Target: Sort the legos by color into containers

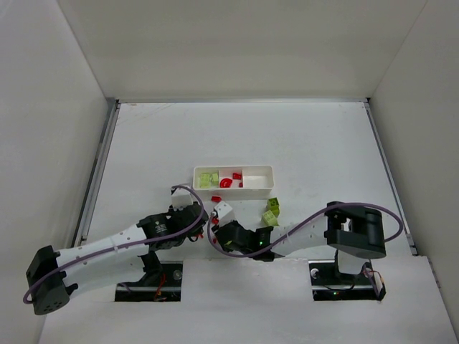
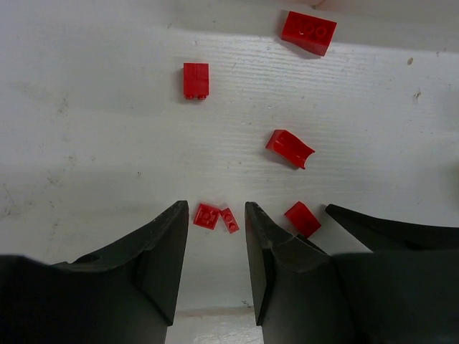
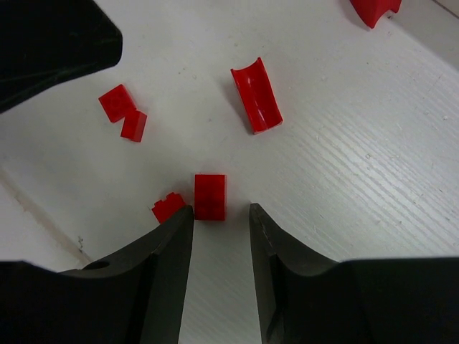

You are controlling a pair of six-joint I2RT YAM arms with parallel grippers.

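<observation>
The white three-compartment tray [image 1: 267, 172] lies mid-table. Its left compartment holds yellow-green bricks [image 1: 208, 179] and its middle one holds red bricks [image 1: 229, 179]. Both grippers meet just in front of it over loose red bricks. My left gripper [image 2: 215, 206] is open and low over the table, with two tiny red plates [image 2: 215, 216] lying between its tips. My right gripper [image 3: 220, 209] is open, with a red brick [image 3: 210, 196] lying just ahead of its tips. A smaller red brick [image 3: 168, 207] lies by its left finger.
Other loose red bricks [image 2: 196, 79] [image 2: 308, 32] [image 2: 290, 147] lie ahead of the left gripper, and a curved red piece [image 3: 257, 95] lies ahead of the right. Two yellow-green bricks [image 1: 271, 211] lie right of the grippers. White walls enclose the table.
</observation>
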